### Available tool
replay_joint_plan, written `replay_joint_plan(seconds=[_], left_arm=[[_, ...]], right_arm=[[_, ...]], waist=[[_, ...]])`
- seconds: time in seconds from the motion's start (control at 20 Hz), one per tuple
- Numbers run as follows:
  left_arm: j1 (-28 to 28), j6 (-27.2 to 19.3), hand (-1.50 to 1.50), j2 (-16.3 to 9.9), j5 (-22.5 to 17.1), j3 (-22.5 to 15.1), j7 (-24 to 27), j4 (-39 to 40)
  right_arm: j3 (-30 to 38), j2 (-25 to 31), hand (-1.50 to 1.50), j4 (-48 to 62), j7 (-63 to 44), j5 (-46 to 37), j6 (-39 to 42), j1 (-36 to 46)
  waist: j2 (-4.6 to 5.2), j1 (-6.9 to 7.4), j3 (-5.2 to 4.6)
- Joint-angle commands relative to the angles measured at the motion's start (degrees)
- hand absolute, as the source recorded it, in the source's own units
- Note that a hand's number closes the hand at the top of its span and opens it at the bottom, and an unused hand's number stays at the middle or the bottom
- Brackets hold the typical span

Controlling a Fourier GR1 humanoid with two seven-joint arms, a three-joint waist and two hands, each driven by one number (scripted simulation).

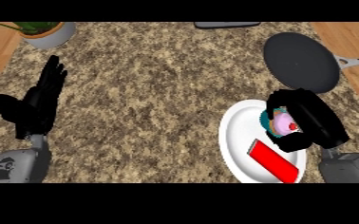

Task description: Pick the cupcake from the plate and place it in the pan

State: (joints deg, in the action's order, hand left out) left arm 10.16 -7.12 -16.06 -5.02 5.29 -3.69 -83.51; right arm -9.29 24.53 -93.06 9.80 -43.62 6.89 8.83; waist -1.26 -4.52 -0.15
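My right hand (pixel 313 121) is curled around the cupcake (pixel 283 123). My fingers bend over its far side and my thumb bends under its near side, so the cupcake sits in the gap between them. I am holding it. My right hand comes in from the near right corner of the desk (pixel 161 99), and my grey arm shows just a bit at the near edge there. The back of the hand faces out to the right, and the fingers point left, over the plate (pixel 238 142).

My left hand (pixel 43 97) is open. Its fingers are straight and point away from me. It touches nothing. It rests by the left edge of the desk, with my grey arm under it at the near left corner.

The cupcake is pink on top with a small red bit on it, and it has a blue-green cup. It is over the far right part of the white plate. I cannot tell if it still sits on the plate or is lifted a little.

A flat red block (pixel 275 162) lies on the near part of the same plate, close to the cupcake.

The dark round pan (pixel 301 60) is beyond the plate, by the far right edge of the desk. Its handle sticks out to the right.
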Motion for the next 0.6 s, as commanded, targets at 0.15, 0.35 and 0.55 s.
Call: replay_joint_plan(seconds=[0.15, 0.35, 0.55], left_arm=[[5.44, 0.67, 0.0, 0.97, 0.65, -1.41, -1.1, 1.54], [2.31, -0.92, 0.0, 3.12, 1.51, -2.96, -1.55, -1.81], [2.16, -0.65, 0.0, 3.9, 2.83, -4.03, -0.52, -1.69]], right_arm=[[11.62, -0.32, 1.5, -16.28, -11.81, 8.84, 3.85, -3.88], [19.39, -3.08, 1.5, -10.77, -15.21, 21.04, 7.44, 2.39], [26.21, -0.19, 1.5, 1.9, -8.42, 22.6, 4.9, 6.43]], waist=[[1.06, 2.99, 0.12], [1.14, 4.25, 0.18], [1.37, 4.74, 0.2]])
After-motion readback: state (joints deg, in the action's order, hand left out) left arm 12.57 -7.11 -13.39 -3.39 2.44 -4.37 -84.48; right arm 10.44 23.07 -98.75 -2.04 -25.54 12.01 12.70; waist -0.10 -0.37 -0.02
